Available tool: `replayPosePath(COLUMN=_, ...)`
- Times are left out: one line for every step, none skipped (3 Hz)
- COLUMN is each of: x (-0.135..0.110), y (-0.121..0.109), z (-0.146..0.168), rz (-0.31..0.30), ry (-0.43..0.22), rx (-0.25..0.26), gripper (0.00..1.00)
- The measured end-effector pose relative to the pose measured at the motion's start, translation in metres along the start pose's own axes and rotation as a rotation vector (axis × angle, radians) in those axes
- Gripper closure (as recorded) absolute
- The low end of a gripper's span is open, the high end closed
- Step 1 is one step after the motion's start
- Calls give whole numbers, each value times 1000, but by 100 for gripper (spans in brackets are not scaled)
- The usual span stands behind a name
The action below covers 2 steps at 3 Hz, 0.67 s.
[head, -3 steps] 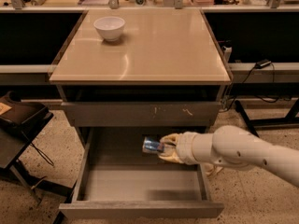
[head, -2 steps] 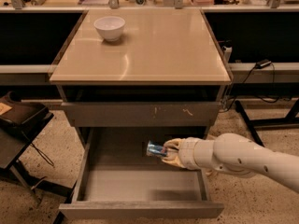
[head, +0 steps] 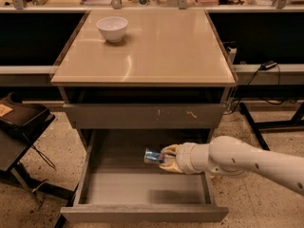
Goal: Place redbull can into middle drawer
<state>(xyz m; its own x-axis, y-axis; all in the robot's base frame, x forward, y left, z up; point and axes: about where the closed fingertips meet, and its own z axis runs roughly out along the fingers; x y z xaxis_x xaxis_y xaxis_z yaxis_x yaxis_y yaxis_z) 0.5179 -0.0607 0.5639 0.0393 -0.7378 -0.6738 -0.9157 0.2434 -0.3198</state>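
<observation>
The middle drawer (head: 142,190) is pulled open below the cabinet top, its grey floor bare. My gripper (head: 167,158) reaches in from the right over the drawer's back half. It is shut on the redbull can (head: 154,156), a small blue and silver can held on its side, pointing left, a little above the drawer floor. My white arm (head: 247,161) crosses the drawer's right wall.
A white bowl (head: 112,28) stands at the back left of the tan cabinet top (head: 156,51). The shut drawer front (head: 142,116) above bears pale scratch marks. A dark stool (head: 21,127) stands at the left; table legs and cables are at the right.
My gripper with the can has moved slightly left and lower into the drawer. The bowl and drawer have not moved.
</observation>
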Motion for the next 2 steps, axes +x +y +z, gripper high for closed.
replayPosePath(x=25, y=15, z=68, rz=3, ry=-27, rx=-93, gripper=100)
replayPosePath(x=59, y=41, z=131, rz=33, ry=-36, rx=-171, gripper=100)
